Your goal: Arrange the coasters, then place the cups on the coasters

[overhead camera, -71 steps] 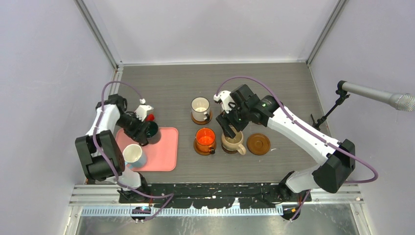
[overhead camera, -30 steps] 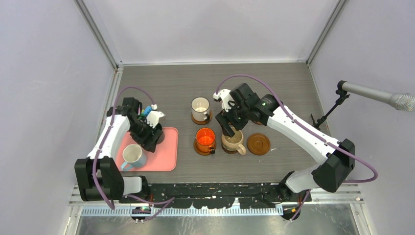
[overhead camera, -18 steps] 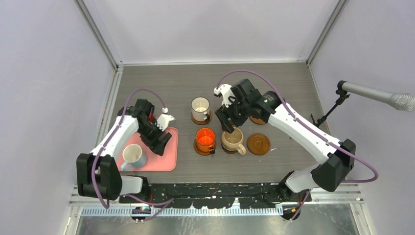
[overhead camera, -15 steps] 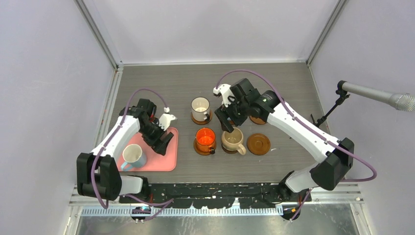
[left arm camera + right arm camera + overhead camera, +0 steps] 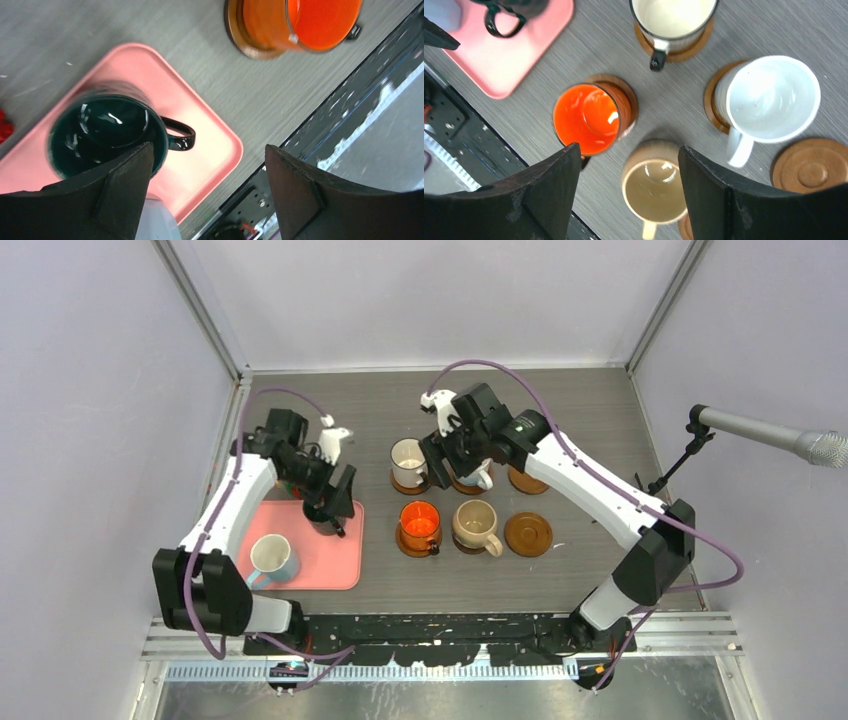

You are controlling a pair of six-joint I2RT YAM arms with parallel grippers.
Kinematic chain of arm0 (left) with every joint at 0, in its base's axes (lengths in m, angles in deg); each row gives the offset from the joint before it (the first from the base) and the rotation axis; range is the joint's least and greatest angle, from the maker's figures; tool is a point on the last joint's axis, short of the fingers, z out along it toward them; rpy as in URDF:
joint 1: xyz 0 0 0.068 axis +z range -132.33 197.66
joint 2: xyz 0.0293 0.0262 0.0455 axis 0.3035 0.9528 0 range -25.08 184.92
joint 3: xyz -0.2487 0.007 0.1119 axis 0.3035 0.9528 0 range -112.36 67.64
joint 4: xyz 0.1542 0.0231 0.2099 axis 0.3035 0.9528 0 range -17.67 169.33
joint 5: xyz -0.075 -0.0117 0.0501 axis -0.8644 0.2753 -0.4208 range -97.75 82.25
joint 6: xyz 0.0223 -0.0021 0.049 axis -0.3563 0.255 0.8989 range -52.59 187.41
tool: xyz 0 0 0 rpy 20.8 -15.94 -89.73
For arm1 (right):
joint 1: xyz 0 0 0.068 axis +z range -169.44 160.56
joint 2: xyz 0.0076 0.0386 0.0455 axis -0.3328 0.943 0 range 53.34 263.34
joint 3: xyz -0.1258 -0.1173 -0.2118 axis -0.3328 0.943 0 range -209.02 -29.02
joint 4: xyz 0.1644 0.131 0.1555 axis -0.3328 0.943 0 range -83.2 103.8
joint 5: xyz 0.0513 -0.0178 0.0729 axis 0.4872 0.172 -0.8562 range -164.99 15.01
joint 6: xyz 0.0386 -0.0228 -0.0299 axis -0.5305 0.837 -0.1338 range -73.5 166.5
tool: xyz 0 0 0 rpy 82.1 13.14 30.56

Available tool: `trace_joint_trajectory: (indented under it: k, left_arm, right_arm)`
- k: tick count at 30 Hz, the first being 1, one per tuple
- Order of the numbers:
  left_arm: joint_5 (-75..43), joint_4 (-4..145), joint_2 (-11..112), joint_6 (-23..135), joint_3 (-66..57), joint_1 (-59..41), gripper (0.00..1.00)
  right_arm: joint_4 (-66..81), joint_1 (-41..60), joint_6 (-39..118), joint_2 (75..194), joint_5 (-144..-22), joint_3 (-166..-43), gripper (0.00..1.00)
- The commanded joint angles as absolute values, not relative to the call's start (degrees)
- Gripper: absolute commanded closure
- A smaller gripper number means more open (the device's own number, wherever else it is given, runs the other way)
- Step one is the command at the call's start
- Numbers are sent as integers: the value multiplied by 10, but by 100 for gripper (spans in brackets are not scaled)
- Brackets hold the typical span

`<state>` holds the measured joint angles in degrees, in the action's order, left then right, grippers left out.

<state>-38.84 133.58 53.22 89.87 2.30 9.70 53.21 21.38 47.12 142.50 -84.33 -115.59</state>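
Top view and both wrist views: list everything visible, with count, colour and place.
Table: one, dark grey.
Tray: one, pink, near left.
Coasters: six, brown; four under cups, two bare at right.
White cups: two, on the far coasters.
Orange cup: one, near coaster.
Tan cup: one, coaster to its right.
Dark green cup: one, tray's far right corner.
Light blue cup: one, on the tray, near side.
Red item: one, beside the tray, cut off.
Microphone: one, grey, right edge.
Left gripper: one, black, open above the dark green cup.
Right gripper: one, black, open above the cups.

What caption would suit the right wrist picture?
Open right gripper above the orange mug, tan mug and white mug, with one bare coaster.
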Motion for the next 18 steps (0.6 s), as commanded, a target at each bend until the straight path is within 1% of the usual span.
trace_joint_trajectory:
  k: [1,7,10,14,18]
  left_arm:
    - [-466,1316,503,834,-30,161,16]
    - [-419,1261,452,749,-40,280,12]
    - [-367,1252,444,714,-47,320,11]
    - [-326,1245,442,682,-49,356,8]
    - [-317,1236,439,657,-48,363,7]
  right_arm:
    - [472,249,411,1467,-844,-1207,25]
    - [453,362,389,1548,-765,-1264,24]
    - [441,404,369,1595,-741,-1296,21]
    - [437,443,333,1660,-699,-1348,20]
    - [430,465,303,1714,-670,-1391,20]
